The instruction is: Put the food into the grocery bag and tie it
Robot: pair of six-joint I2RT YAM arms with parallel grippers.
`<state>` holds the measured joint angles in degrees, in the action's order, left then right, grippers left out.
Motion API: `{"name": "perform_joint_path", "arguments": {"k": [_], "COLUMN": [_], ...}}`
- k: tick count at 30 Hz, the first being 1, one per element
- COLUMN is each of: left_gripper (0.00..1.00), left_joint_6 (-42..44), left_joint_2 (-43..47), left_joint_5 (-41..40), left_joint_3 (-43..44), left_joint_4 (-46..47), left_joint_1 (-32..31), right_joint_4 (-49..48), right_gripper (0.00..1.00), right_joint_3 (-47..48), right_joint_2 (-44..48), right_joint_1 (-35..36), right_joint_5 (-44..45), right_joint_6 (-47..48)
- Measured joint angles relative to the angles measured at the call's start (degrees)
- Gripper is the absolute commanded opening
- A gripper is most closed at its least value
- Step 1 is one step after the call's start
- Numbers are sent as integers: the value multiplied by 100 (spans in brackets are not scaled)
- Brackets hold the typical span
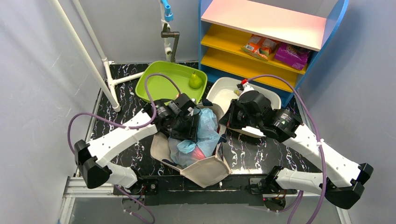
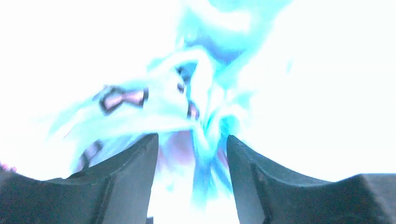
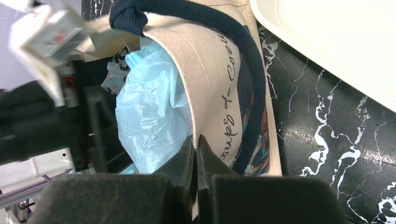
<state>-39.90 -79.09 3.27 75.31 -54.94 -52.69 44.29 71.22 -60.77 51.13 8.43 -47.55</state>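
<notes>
Sitting crumpled, the grocery bag [image 1: 206, 133] rests inside the canvas tote [image 1: 206, 171] on the worktop [image 1: 247, 154], a red shape [image 1: 199, 154] glowing through its film, probably food. The left pincer [image 2: 192, 137] stands open with loose film between its jaws; closing there could bunch or tear plastic instead of catching a handle. The right pincer [image 3: 196, 140], closed, seems to pinch the tote's rim; a tug could tip everything.
</notes>
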Motion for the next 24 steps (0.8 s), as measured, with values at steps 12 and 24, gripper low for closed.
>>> {"name": "perform_joint_path", "arguments": {"k": [12, 24], "left_gripper": [92, 75], "left_joint_6": [68, -581], "left_joint_2": [566, 2234], "left_joint_5": [-748, -1753], "left_joint_3": [1681, 914], "left_joint_4": [-1987, -2900], "left_joint_1": [-33, -31], "right_joint_4": [-120, -118], "right_gripper": [1, 1], "right_joint_3": [-155, -164], "right_joint_2": [85, 85], "right_joint_1": [-2, -2], "right_joint_5": [39, 42], "right_joint_6": [-50, -188]}}
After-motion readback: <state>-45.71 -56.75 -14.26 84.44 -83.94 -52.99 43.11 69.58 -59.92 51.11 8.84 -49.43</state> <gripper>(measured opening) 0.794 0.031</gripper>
